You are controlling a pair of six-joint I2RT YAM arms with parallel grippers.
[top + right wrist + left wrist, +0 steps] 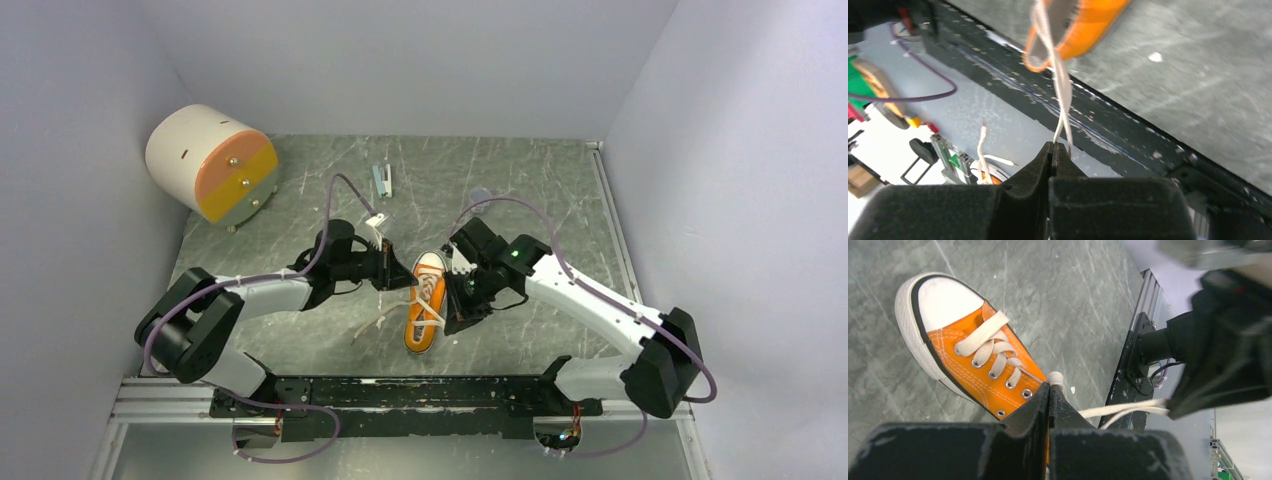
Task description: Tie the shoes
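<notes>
Shoe sits mid-counter, sole down. White toe cap points at the far wall, heel toward the base rail. It lies between the two end effectors, each just beside it.

Left end effector: fingers fully closed, pinching the laces next to the top eyelets on the shoe's left side. A white bit of lace pokes out just past the fingertips. Two strands leave the pinch and run fairly straight toward the right arm, clear of the counter.

Right end effector: also fully closed, with two lace strands clamped at the very tips. The strands go straight from the pinch past the heel end of the shoe toward its lacing and look taut. That wrist view is blurred, so I can't tell exactly where they leave the shoe.

The lower eyelets are laced criss-cross. In the top view another length of lace lies slack on the counter, left of the shoe's heel half.

Elsewhere there's a white drum with an orange/yellow face in the far-left corner, well apart from the shoe. A small white-and-blue item lies near the far edge; can't tell what it is.
</notes>
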